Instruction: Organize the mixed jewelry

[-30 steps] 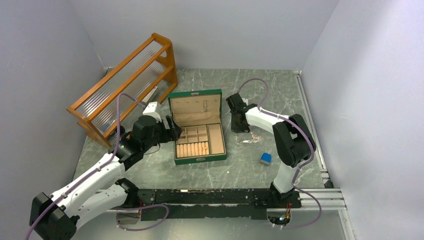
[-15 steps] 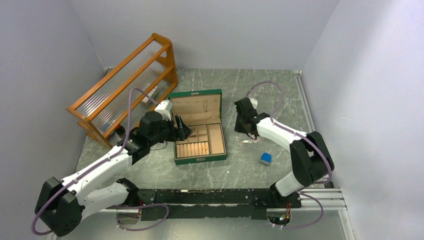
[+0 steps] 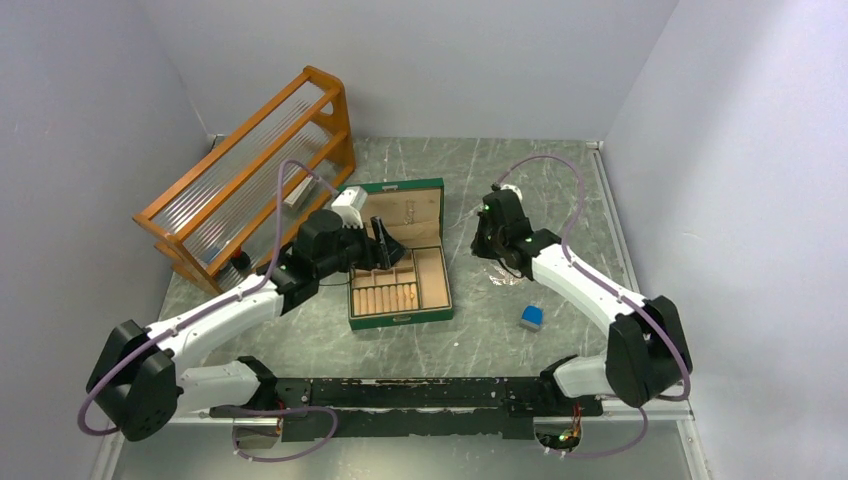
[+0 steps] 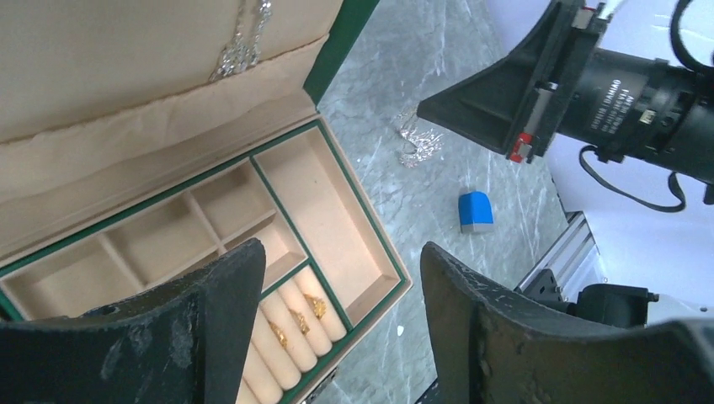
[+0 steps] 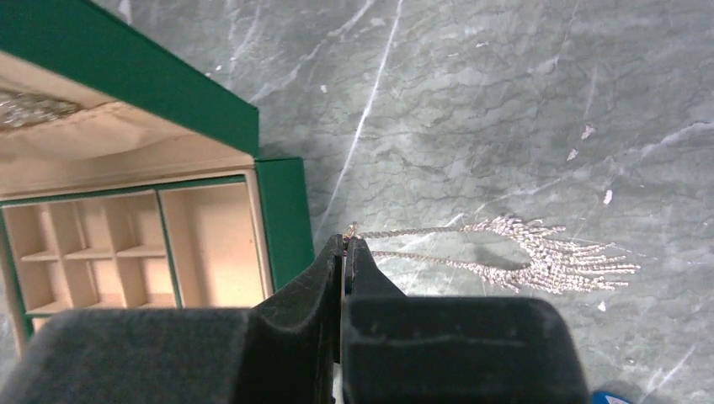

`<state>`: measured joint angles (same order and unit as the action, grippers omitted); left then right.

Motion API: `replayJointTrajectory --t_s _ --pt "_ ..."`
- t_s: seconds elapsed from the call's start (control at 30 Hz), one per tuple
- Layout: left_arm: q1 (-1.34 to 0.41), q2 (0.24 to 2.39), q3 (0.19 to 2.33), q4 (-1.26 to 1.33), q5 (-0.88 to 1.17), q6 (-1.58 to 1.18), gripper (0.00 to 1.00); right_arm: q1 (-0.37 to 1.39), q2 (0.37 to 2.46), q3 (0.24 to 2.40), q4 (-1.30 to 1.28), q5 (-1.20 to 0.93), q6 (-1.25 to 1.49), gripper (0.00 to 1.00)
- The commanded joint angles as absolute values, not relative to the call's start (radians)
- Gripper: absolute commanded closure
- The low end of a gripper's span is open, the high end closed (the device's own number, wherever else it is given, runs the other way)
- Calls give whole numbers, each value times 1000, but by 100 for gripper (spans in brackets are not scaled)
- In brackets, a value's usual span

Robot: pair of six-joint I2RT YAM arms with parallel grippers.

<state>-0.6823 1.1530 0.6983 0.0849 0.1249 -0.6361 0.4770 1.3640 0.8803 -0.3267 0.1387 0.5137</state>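
Note:
The open green box point(image 3: 399, 318) stands mid-table. In the left wrist view three gold rings point(image 4: 316, 305) sit in its ring rolls and a sparkly chain point(image 4: 244, 42) hangs in the lid. My left gripper point(image 4: 341, 278) is open and empty, hovering over the box's compartments; it also shows in the top view point(image 3: 385, 245). My right gripper point(image 5: 345, 240) is shut on the end of a fringed chain point(image 5: 539, 257) that trails to the right over the table, just right of the box point(image 5: 282, 210). That chain also shows in the top view point(image 3: 503, 280) and in the left wrist view point(image 4: 418, 145).
A small blue block point(image 3: 531, 318) lies right of the box toward the front, also seen from the left wrist point(image 4: 476, 210). A wooden rack point(image 3: 250, 170) stands at the back left. The black rail point(image 3: 450, 395) runs along the near edge.
My left arm has reached right and now hangs over the open box. My right arm's elbow has swung out to the right while its gripper stayed by the chain.

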Motion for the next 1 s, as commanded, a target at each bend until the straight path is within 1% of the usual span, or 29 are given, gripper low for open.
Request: replayJointTrajectory --t_s 0.0,0.37,0.97 --pt "-697 1199 749 176 157 -639 28 473 1291 923 -371 111 468 100" --pt "-732 1281 817 197 128 -612 30 471 1179 982 -424 133 542 100" --pt "-735 1315 910 152 3 -574 31 474 1130 1114 -396 129 714 100"
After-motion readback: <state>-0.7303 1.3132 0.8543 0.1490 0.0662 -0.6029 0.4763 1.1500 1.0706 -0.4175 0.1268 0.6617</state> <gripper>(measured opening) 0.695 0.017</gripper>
